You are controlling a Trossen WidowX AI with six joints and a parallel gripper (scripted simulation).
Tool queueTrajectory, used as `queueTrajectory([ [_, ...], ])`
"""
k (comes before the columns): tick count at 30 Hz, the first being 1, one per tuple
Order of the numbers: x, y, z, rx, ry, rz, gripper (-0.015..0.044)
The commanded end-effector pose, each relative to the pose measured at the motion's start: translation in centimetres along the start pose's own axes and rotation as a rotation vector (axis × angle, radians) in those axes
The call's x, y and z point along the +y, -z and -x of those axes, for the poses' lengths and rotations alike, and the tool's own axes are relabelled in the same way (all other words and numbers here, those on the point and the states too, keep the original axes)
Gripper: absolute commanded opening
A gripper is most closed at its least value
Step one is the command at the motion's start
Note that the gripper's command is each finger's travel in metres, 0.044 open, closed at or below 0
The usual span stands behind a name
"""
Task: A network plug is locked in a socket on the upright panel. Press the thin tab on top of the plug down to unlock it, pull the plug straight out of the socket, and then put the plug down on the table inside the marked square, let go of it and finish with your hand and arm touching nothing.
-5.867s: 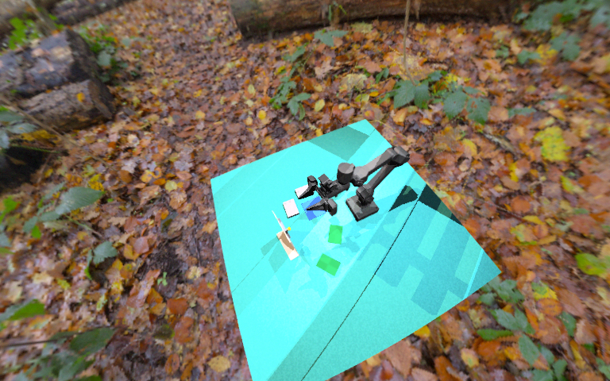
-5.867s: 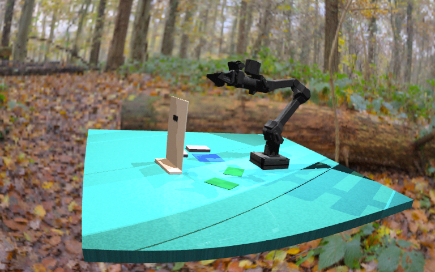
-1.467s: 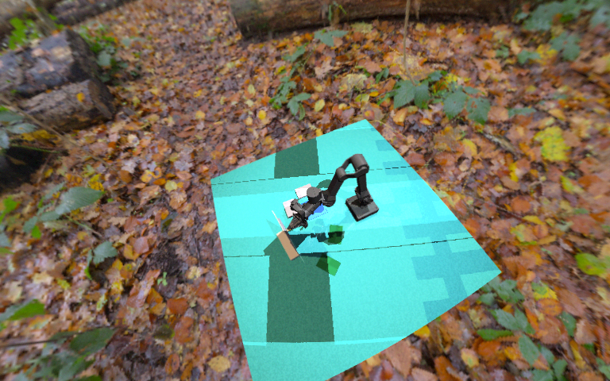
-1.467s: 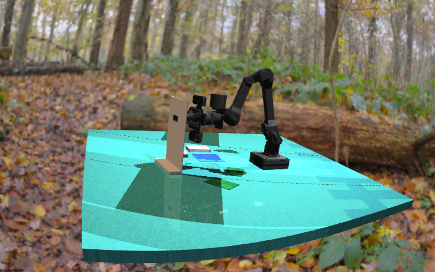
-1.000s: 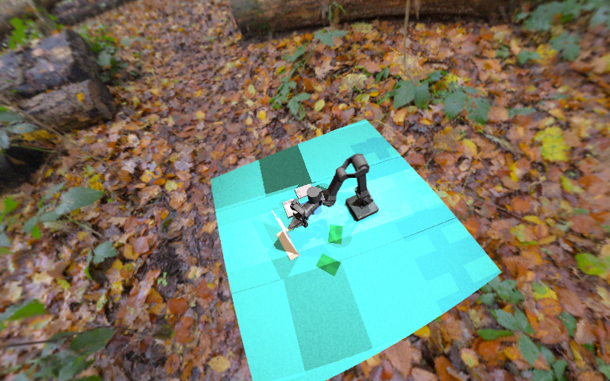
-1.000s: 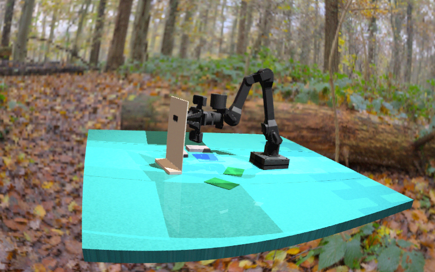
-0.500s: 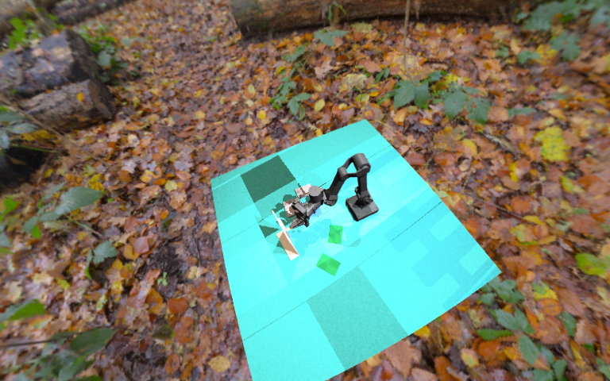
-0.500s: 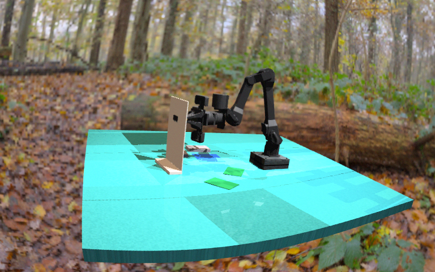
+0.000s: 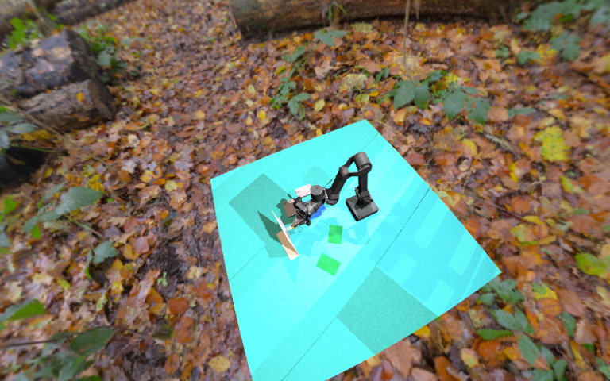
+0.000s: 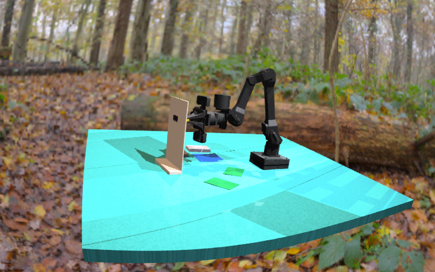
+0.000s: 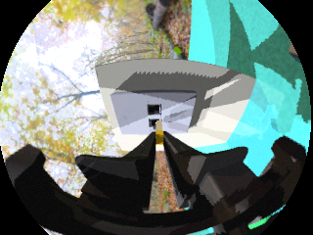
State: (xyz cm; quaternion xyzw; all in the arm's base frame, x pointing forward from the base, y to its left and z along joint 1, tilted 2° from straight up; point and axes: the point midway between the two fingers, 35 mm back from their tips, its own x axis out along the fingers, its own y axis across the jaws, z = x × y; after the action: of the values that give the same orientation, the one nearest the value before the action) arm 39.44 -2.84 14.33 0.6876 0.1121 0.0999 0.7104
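Observation:
My gripper (image 9: 292, 225) (image 10: 190, 119) (image 11: 158, 135) is shut on the small yellow plug (image 11: 159, 134). The plug's pale front end points at the upright panel (image 9: 279, 220) (image 10: 176, 137) (image 11: 176, 75) and overlaps the lower dark socket opening (image 11: 152, 122) in the wrist view. Part of that opening shows beside it, and the plug appears drawn out in front of the panel. The fingers hide much of the plug; its tab cannot be made out. A blue square (image 9: 320, 211) (image 10: 209, 157) lies flat on the table, partly below the arm. Which flat patch is the marked square is not certain.
A second dark opening (image 11: 154, 109) is above the plug in the wrist view. Two green patches (image 9: 334, 233) (image 9: 328, 264) (image 10: 233, 171) (image 10: 221, 183) lie flat nearby. Two white blocks (image 9: 303, 190) (image 10: 198, 148), one of them in shadow, are beside the gripper's side of the panel.

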Motion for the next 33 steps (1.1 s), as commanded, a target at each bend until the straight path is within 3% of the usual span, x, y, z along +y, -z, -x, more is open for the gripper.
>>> queueTrajectory([
  [1, 0.1, 0.2, 0.4, 0.005, -0.004, 0.000, 0.0000],
  [33, 0.1, 0.2, 2.7, 0.005, -0.002, 0.000, 0.0000],
])
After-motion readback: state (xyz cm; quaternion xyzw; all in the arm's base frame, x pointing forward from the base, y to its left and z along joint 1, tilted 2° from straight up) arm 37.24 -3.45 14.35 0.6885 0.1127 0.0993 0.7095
